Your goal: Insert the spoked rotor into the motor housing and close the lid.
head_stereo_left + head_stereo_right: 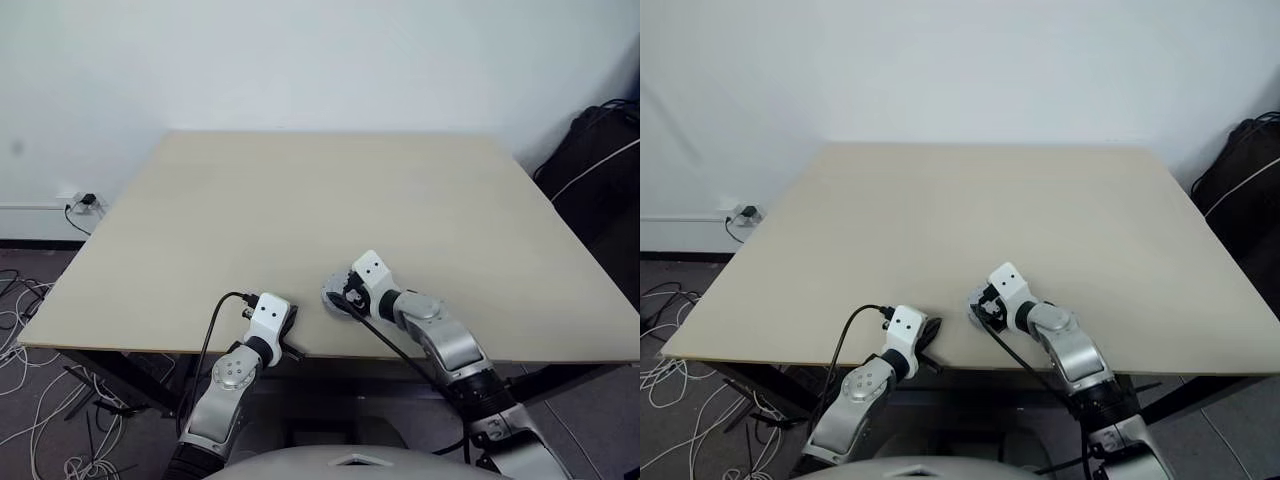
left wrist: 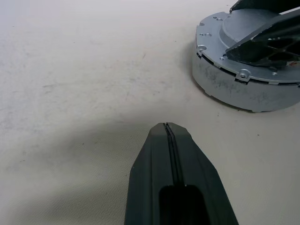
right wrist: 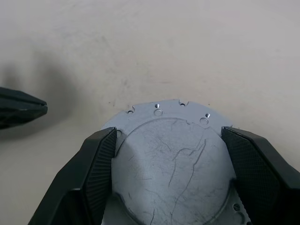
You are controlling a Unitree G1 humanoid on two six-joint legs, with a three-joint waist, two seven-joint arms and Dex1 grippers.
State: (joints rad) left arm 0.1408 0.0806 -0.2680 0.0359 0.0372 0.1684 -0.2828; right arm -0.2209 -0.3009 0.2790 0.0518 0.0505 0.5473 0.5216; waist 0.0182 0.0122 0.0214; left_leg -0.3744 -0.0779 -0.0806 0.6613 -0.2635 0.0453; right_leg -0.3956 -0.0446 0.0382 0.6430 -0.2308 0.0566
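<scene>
From my seat I see the left gripper [image 1: 289, 345] at the near edge of the bench [image 1: 300, 210], left of the middle, its two black fingers [image 2: 168, 140] pressed together with only a seam between them and nothing held; it points forward and toward the right over bare bench top, with its tips near the round metal assembly but apart from it. Just to the right of it, also close to the near edge, the motor housing [image 2: 243, 89] lies flat on the bench as a short grey metal drum, its axis upright, so it has no long side to speak of. The lid [image 3: 173, 164] sits on top of it with the plain grey scratched face up, a raised round centre inside a flange with small screw holes and notches around the rim. I cannot see the spoked rotor or the windings, as the closed top covers the inside. The right gripper [image 3: 168, 173] comes down at a slant from the right, and its fingers stand wide apart, one on each side of the raised centre of the lid, the ribbed pads [image 3: 101, 173] right at its edge; whether they press on it I cannot tell.
</scene>
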